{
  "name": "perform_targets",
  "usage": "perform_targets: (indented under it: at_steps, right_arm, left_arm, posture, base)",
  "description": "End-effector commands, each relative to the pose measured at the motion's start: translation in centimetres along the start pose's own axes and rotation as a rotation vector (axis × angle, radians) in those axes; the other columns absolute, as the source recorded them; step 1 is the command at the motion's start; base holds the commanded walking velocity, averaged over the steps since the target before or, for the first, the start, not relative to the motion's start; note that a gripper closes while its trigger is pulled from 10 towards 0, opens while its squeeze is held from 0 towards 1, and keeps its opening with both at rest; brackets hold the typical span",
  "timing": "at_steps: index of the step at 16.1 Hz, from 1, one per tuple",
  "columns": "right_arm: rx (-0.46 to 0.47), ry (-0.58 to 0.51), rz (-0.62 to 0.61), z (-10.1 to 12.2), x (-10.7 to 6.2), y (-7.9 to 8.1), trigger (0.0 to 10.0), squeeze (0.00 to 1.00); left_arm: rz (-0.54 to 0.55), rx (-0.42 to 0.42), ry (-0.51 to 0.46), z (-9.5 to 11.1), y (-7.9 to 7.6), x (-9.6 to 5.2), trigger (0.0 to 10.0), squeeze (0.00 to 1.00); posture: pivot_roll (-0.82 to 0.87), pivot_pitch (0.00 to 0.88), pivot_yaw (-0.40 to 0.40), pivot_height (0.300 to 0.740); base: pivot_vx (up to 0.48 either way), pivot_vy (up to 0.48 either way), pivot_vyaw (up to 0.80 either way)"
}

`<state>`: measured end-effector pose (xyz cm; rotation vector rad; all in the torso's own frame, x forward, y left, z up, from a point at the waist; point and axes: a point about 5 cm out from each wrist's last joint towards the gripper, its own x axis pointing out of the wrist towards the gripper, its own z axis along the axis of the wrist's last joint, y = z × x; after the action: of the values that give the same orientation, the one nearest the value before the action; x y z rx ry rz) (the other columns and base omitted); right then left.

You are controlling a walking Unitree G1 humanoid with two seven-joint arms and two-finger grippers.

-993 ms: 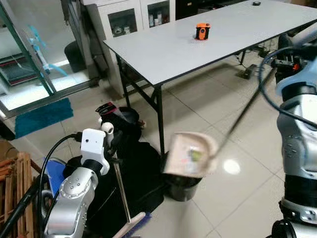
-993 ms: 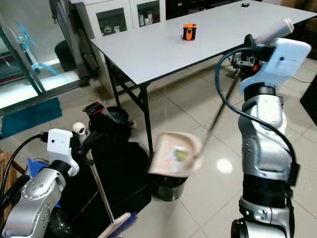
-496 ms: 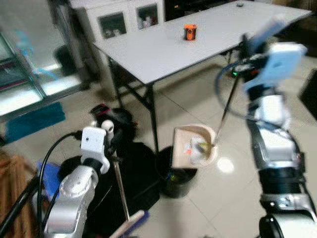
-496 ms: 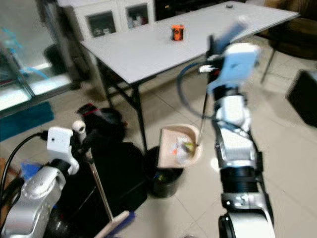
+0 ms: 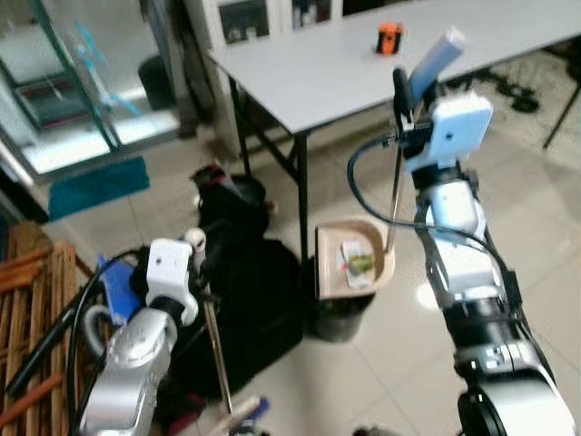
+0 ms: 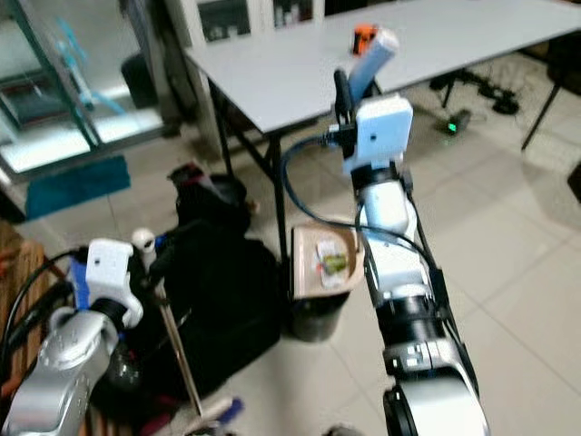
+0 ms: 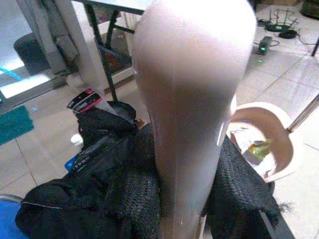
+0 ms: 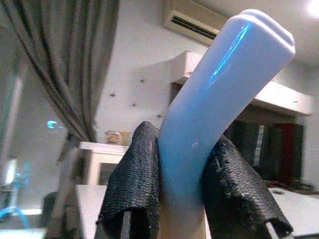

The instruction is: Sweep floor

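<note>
A beige dustpan [image 5: 354, 263] with green and white scraps in it hangs over a small black bin [image 5: 340, 315]. Its thin long handle runs up to a pale blue grip [image 5: 436, 54]. My right gripper [image 5: 399, 88] is shut on that grip, raised in front of the table; the wrist view shows black fingers [image 8: 134, 184] pressed to both sides of the grip [image 8: 219, 99]. My left gripper [image 5: 201, 259], low on the left, is shut on the cream broom handle [image 7: 194, 99]. The broom stick [image 5: 216, 354] slants down to the broom head [image 5: 243, 413] on the floor.
A black bag [image 5: 245, 300] lies heaped between broom and bin. The grey table [image 5: 327, 73] with black legs stands behind, an orange object [image 5: 388, 38] on it. A wooden rack [image 5: 27, 318] is at the left, a blue mat [image 5: 100, 186] by the glass door.
The view has shifted. My right arm has swung in toward the middle, bringing the dustpan handle upright, and the pan has tipped from face-on to nearly level above the bin. The left gripper keeps the broom.
</note>
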<state>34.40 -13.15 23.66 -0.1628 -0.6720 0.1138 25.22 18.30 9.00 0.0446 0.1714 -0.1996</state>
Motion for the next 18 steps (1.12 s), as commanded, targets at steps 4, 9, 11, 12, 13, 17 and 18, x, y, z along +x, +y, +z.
perform_targets:
  at_steps: [4, 9, 11, 12, 13, 17, 18]
  right_arm:
    - [-0.039, -0.103, -0.022, 0.8, 1.2, 0.3, 10.0, 0.00]
    - [-0.041, -0.159, 0.020, 0.9, 2.4, 1.6, 10.0, 0.00]
    - [-0.042, -0.190, 0.034, 1.2, 3.1, 2.2, 10.0, 0.00]
    - [-0.036, -0.202, 0.034, 1.4, 3.4, 2.3, 10.0, 0.00]
    - [-0.032, -0.210, 0.035, 1.5, 3.5, 2.4, 10.0, 0.00]
    - [-0.015, -0.268, 0.116, 2.1, 3.5, 4.2, 10.0, 0.00]
    - [-0.018, -0.294, 0.157, 2.3, 3.2, 5.0, 10.0, 0.00]
  left_arm:
    - [0.032, 0.024, 0.012, -1.4, 1.3, -1.0, 10.0, 0.00]
    - [0.060, 0.020, 0.096, -7.0, 0.7, -2.8, 10.0, 0.00]
    - [0.075, 0.016, 0.083, -7.5, 0.1, -3.5, 10.0, 0.00]
    - [0.078, 0.019, 0.068, -7.5, 0.0, -3.7, 10.0, 0.00]
    - [0.082, 0.023, 0.054, -7.3, 0.2, -3.7, 10.0, 0.00]
    - [0.092, 0.033, 0.015, -6.3, 0.9, -3.7, 10.0, 0.00]
    - [0.094, 0.035, 0.003, -6.0, 0.9, -3.7, 10.0, 0.00]
  posture:
    - [0.14, 0.107, 0.110, 0.740]
    - [0.19, 0.147, 0.107, 0.740]
    - [0.20, 0.153, 0.098, 0.740]
    - [0.21, 0.153, 0.094, 0.740]
    - [0.21, 0.153, 0.090, 0.740]
    - [0.22, 0.151, 0.086, 0.740]
    - [0.21, 0.143, 0.086, 0.740]
  base:
    - [0.000, 0.000, 0.00]
    - [0.000, 0.000, 0.00]
    - [0.000, 0.000, 0.00]
    - [0.000, 0.000, 0.00]
    - [0.000, 0.000, 0.00]
    - [0.000, 0.000, 0.00]
    - [0.000, 0.000, 0.00]
